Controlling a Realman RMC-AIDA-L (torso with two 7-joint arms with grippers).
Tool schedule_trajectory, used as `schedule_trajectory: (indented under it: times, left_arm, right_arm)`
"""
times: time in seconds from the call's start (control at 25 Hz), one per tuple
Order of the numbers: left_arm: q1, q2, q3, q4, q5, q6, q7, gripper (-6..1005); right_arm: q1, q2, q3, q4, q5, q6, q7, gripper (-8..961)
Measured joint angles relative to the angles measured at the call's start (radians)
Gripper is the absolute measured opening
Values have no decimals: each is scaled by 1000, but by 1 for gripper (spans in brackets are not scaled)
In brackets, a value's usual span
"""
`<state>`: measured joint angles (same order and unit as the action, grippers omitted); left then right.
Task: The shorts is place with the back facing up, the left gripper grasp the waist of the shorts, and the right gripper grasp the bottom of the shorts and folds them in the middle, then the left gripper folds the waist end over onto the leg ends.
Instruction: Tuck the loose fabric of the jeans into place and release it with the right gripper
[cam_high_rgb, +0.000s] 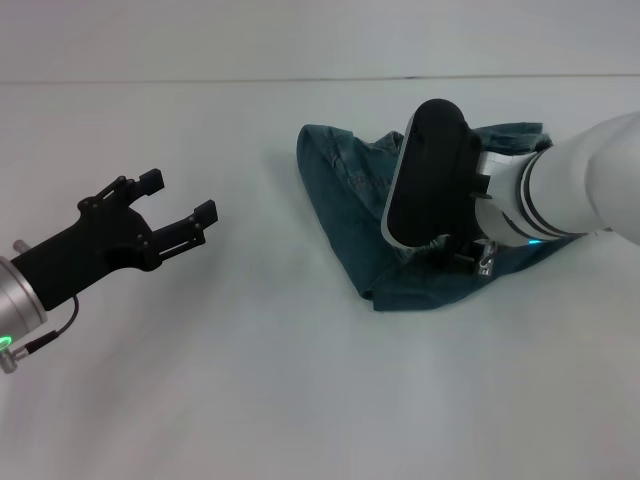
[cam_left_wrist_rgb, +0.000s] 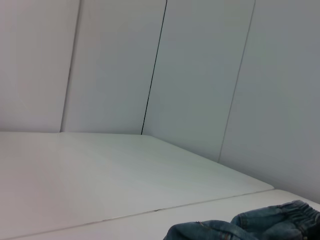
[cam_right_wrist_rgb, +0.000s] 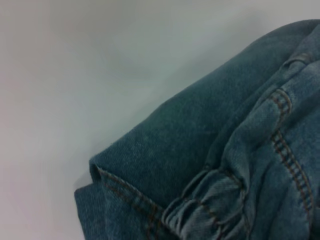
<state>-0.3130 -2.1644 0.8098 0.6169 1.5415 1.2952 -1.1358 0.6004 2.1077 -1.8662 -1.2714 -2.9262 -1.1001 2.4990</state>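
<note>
The blue denim shorts (cam_high_rgb: 340, 190) lie bunched and folded on the white table (cam_high_rgb: 250, 380), right of centre in the head view. My right gripper (cam_high_rgb: 470, 258) is down on the near right part of the pile, mostly hidden under its own wrist. The right wrist view shows a stitched hem and the gathered elastic waist of the shorts (cam_right_wrist_rgb: 200, 165) close up. My left gripper (cam_high_rgb: 178, 197) hovers open and empty well to the left of the shorts, apart from them. An edge of the shorts (cam_left_wrist_rgb: 250, 227) shows in the left wrist view.
Plain white panel walls (cam_left_wrist_rgb: 200, 75) stand behind the table. Bare tabletop lies between the left gripper and the shorts and along the near edge.
</note>
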Motion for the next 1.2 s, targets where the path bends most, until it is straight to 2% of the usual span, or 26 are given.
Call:
schedule_trajectory:
  times: [0.16,0.56,0.8,1.2]
  left_arm:
    - [-1,-1,0,-6,-1,-2,0,937]
    - [-6,0,0,-14,-1,-11,4,936]
    - [-10,0,0,-14,-2,-11,9,936]
    - [-21,3,0,-4,-1,-3,7,935]
  right_arm:
    - [-4,-1,6,-5,3,16,3,694]
    - [-16,-4,42,-38,8,12,24,206]
    - [-29,-9,181,-99,107,-58,10,124]
    - [-92,-15,554,-93,250,-77,-50,115]
